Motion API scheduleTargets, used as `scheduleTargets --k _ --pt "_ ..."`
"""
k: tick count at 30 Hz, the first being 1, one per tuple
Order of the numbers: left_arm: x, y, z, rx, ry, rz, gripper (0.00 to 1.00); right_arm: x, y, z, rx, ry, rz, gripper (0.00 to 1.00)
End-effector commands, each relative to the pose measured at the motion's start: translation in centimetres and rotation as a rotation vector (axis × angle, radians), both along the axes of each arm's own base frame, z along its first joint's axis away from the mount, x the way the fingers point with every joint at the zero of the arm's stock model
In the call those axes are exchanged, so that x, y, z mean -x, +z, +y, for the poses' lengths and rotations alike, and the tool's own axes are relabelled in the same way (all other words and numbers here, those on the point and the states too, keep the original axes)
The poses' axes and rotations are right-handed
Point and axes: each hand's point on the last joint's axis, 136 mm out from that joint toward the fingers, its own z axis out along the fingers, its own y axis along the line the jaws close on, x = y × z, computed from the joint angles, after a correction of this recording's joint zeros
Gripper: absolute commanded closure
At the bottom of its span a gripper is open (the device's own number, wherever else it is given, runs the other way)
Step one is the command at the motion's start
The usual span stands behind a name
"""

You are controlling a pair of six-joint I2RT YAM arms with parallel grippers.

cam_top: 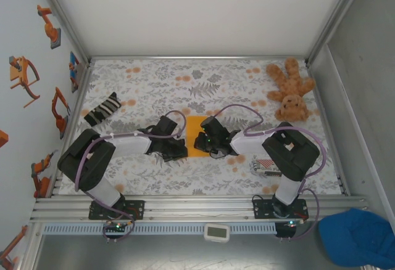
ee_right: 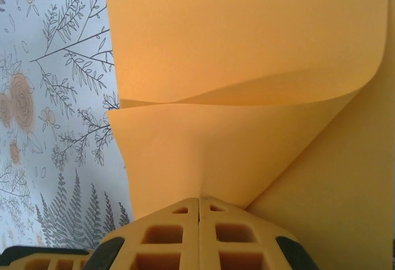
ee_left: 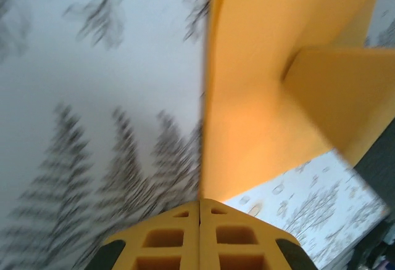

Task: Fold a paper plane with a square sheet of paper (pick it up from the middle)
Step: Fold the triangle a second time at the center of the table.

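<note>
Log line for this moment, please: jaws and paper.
left jaws: shut on paper, its left side | right jaws: shut on its right side | paper: mid-table between arms, curled over, not yet a plane

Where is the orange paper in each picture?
Top external: the bright-orange square sheet of paper is at the centre.
Left wrist: it is in the right half.
Right wrist: it spans the top and right.
Shared landmark: the fern-and-flower patterned tablecloth beneath it.
</note>
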Motion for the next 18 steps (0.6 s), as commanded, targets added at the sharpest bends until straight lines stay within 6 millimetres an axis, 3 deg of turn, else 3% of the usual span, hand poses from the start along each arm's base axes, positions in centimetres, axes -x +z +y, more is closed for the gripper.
scheduleTargets --k 1,4,7,13,18 --pt "1.5 0.8 1.8 -0.048 -0.016 0.017 0.98 1.6 -3.8 -3.4 0.169 -0.041 0.087 1.00" --pt "-0.5 3.7 0.4 0.031 0.004 -0.074 0.97 1.5 -3.6 -3.3 0.156 -0.037 0.081 1.00" --pt "-2.1 4.5 -1.3 0.098 0.031 -0.109 0.96 1.4 -3.4 -2.9 0.136 -0.032 0.074 1.00" --pt "-3.6 2.1 -2.9 0.101 0.040 -0.073 1.00 1.2 -2.8 -2.3 0.095 -0.028 0.057 1.00" --pt "-2.8 -0.5 -1.6 0.037 0.056 -0.023 1.00 0.8 -1.6 -2.0 0.067 -0.027 0.022 1.00"
